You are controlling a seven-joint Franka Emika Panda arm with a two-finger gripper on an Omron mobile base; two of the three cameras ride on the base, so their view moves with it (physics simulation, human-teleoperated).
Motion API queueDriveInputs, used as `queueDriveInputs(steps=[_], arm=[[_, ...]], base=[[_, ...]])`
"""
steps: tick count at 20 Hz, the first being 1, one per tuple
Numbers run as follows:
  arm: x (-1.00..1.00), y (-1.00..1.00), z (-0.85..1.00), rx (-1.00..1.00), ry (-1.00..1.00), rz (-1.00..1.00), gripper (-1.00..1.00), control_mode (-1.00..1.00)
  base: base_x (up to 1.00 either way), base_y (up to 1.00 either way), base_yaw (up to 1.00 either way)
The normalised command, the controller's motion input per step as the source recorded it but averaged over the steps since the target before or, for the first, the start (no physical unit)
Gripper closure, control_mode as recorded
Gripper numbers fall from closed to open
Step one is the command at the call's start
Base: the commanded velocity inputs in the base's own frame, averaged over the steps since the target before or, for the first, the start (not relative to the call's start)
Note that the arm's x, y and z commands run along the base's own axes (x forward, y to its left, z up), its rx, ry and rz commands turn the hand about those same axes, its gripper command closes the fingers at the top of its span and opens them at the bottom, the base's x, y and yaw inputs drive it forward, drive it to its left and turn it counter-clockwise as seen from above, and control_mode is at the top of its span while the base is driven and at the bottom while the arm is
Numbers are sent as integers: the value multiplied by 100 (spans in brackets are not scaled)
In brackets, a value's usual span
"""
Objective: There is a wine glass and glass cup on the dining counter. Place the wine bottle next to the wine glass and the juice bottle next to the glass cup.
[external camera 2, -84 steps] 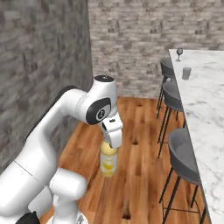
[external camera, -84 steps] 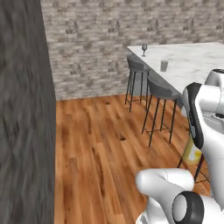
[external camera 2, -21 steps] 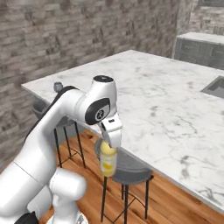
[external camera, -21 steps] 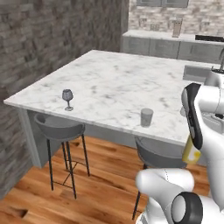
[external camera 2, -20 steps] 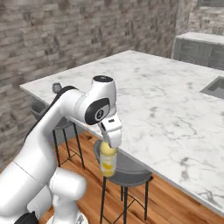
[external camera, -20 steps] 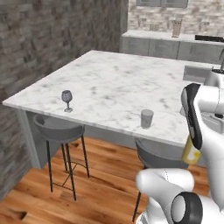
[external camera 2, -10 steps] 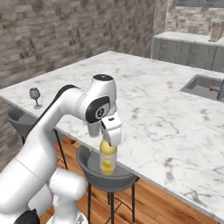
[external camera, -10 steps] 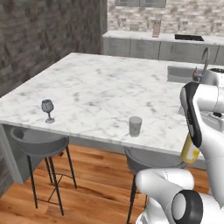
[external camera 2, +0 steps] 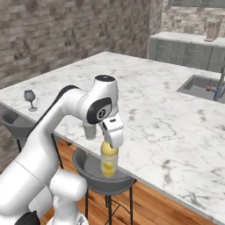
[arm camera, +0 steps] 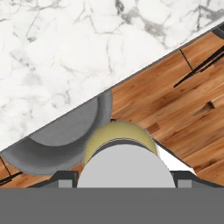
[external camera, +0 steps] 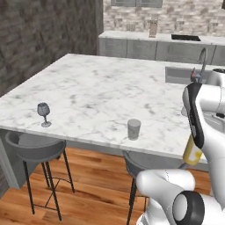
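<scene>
My gripper [external camera 2: 110, 146] is shut on the top of the juice bottle [external camera 2: 109, 161], a stubby yellow bottle that hangs upright below the hand, off the near edge of the dining counter [external camera 2: 145, 88] and above a stool. The bottle [external camera: 192, 152] also shows beside the arm in the left base view, and its cap [arm camera: 125, 162] shows from above in the hand view. The glass cup [external camera: 134, 129] stands near the counter's front edge, left of the bottle. The wine glass [external camera: 43, 113] stands near the left corner. The wine bottle is out of view.
Grey stools [external camera: 34, 148] [external camera 2: 103, 178] stand along the counter's near side over a wood floor [arm camera: 175, 109]. A sink [external camera: 184, 74] with a curved tap [external camera: 203, 57] sits at the far right. Grey cabinets [external camera: 132, 46] line the back wall.
The whole picture has shifted as the base moved. The counter, wine glass and cup now sit further left in the left base view. The bottle stays held in the gripper.
</scene>
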Motion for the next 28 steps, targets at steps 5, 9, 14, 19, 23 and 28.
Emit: queueDriveInputs(steps=[5, 9, 14, 19, 23, 28], arm=[[0, 0, 0, 0, 0, 0, 100, 100], [0, 0, 0, 0, 0, 0, 100, 100], [6, 0, 0, 0, 0, 1, 100, -100], [41, 12, 5, 5, -9, 16, 100, -100], [49, 29, 6, 0, -17, 15, 100, -100], [50, 41, -1, -2, -12, 11, 100, -100]], base=[[0, 0, 0], [3, 0, 0], [11, 0, 0], [0, 0, 0], [0, 0, 0], [0, 0, 0]])
